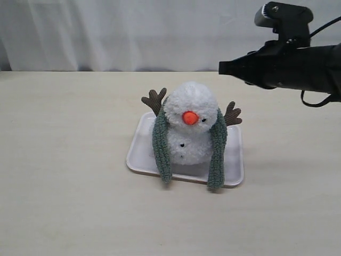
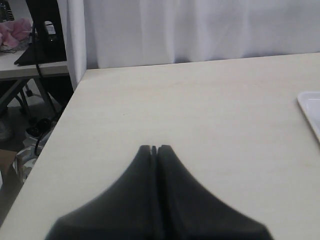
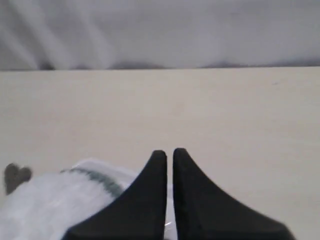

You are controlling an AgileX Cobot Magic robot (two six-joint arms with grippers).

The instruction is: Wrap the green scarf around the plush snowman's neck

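I work in what looks like a robotics lab or test room, not a home. My bench is a bare, pale wood-grain table (image 1: 64,213), and a plain white curtain (image 1: 106,32) hangs right behind it. My black right arm (image 1: 298,66) carries a small camera (image 1: 282,16), and a cable (image 1: 326,25) runs off it. Past the table's edge, the left wrist view shows a second table (image 2: 30,69) with a black stand (image 2: 42,25) and something pink (image 2: 15,31) on it. Below that, the floor is cluttered with wires (image 2: 42,125) and odds and ends too blurred to name.
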